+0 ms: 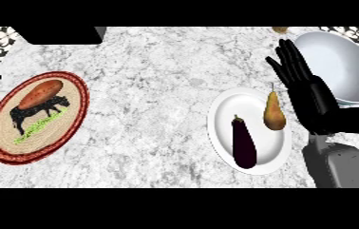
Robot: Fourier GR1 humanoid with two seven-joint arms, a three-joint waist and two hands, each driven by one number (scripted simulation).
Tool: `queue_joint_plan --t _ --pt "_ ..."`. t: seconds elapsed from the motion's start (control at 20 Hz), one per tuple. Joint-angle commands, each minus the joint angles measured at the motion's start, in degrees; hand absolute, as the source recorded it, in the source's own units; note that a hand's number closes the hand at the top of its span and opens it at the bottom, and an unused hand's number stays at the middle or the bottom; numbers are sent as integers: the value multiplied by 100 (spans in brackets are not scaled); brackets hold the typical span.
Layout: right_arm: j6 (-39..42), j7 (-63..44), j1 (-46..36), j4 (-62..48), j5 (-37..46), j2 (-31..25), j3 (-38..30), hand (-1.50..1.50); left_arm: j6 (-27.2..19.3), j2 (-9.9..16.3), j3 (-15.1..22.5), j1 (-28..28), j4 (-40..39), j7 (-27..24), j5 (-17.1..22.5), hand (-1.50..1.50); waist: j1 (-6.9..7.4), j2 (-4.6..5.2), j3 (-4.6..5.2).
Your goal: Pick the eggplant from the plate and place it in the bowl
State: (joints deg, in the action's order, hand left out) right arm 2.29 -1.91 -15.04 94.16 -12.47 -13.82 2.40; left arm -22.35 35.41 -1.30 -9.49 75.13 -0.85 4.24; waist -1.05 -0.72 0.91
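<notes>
A dark purple eggplant (243, 143) lies on the white plate (232, 105) at the right of the counter, its stem pointing away from me. A yellow-brown pear (273, 112) lies next to it on the same plate. The white bowl (335, 64) sits at the far right, partly cut by the view's edge. My right hand (306, 92) is open with straight fingers, standing between the plate and the bowl, to the right of the pear and apart from the eggplant. My left hand does not show.
A round woven mat (70, 123) with a red rim and a black animal figure lies at the left, with a sweet potato (41, 94) on it. A dark box (61, 34) sits at the far left edge. A small tan object (280, 30) shows beyond the bowl.
</notes>
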Motion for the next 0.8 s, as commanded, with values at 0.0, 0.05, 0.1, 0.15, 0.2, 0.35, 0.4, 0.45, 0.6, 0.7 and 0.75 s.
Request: queue_joint_plan --t 0.0,0.05,0.1,0.15,0.2,0.35,0.4,0.45,0.6,0.7,0.75 --pt "-459 -510 313 363 285 57 17 150 344 -231 31 151 139 -95 179 0 80 57 -87" --pt "-757 -670 385 116 510 110 55 150 560 -342 285 -46 360 220 344 0 41 49 -86" --pt "-929 -762 618 -6 728 105 106 150 858 -378 375 -55 337 148 496 0 -11 53 -80" --pt "-1321 -1085 477 -234 963 234 141 150 1128 -406 493 -259 321 385 654 0 -46 78 -73" --pt "-1454 -1301 732 -352 1032 220 109 150 1472 -499 555 -142 405 378 937 0 -69 69 -64" --pt "-904 -1145 653 -538 2954 -1436 819 150 1531 -879 898 -138 436 538 1011 0 -104 120 51" --pt "-2069 -1332 929 -446 2966 -499 610 -150 1659 -957 965 -166 553 663 1142 0 -146 43 -53" --pt "-2468 -1171 1266 -294 3198 -75 880 -150 1866 -870 899 -69 654 714 1322 0 -48 20 -73" --pt "-2968 -1342 1271 214 4026 416 1615 -150 2041 -874 895 -253 691 1001 1437 0 61 47 -82" --pt "-3171 -1720 1483 551 4801 546 2173 -150 2123 -791 848 -312 960 1187 1551 0 62 28 -79" --pt "-3044 -1798 1437 569 4955 429 2144 -150 2250 -671 774 -172 911 1262 1564 0 90 47 -84"
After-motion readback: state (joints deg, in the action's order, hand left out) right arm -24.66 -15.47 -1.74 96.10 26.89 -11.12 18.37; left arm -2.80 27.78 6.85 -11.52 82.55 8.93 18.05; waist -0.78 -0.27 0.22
